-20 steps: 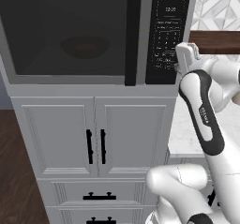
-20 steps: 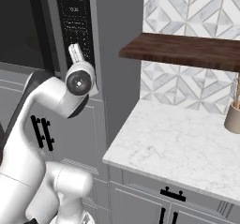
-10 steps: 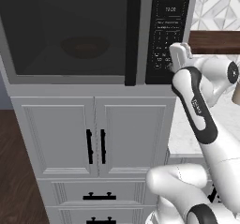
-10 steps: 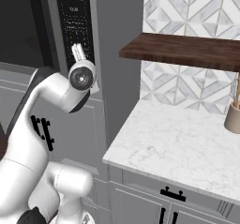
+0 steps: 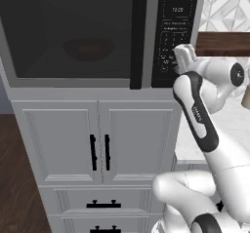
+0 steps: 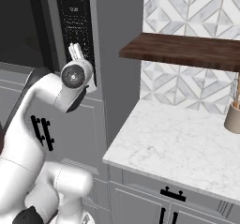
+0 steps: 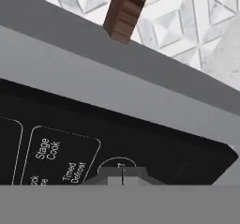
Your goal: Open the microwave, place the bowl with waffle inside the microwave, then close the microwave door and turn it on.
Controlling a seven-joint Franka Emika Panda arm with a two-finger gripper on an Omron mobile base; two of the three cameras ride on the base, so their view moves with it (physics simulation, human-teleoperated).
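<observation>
The microwave (image 5: 29,81) has its door (image 5: 73,78) closed, with the tall black handle (image 5: 138,37) upright at the door's right edge. Through the dark window the reddish-brown bowl (image 5: 88,49) shows dimly on the turntable; the waffle in it is too dim to make out. My gripper (image 5: 177,51) is shut and its tips press against the lower part of the black keypad panel (image 5: 173,22). From the right base view the gripper (image 6: 74,50) points up at the panel (image 6: 75,21). In the hand view the closed fingertips (image 7: 122,175) touch a round button on the keypad (image 7: 140,143).
Grey panelled cabinet doors (image 5: 100,151) with short black handles and drawers sit below the microwave. To the right are a marble counter (image 6: 178,143), a dark wooden shelf (image 6: 187,49), tiled backsplash and a tan utensil holder (image 6: 233,115).
The gripper has swung left from beside the microwave's right edge onto the keypad panel. The microwave door stays closed.
</observation>
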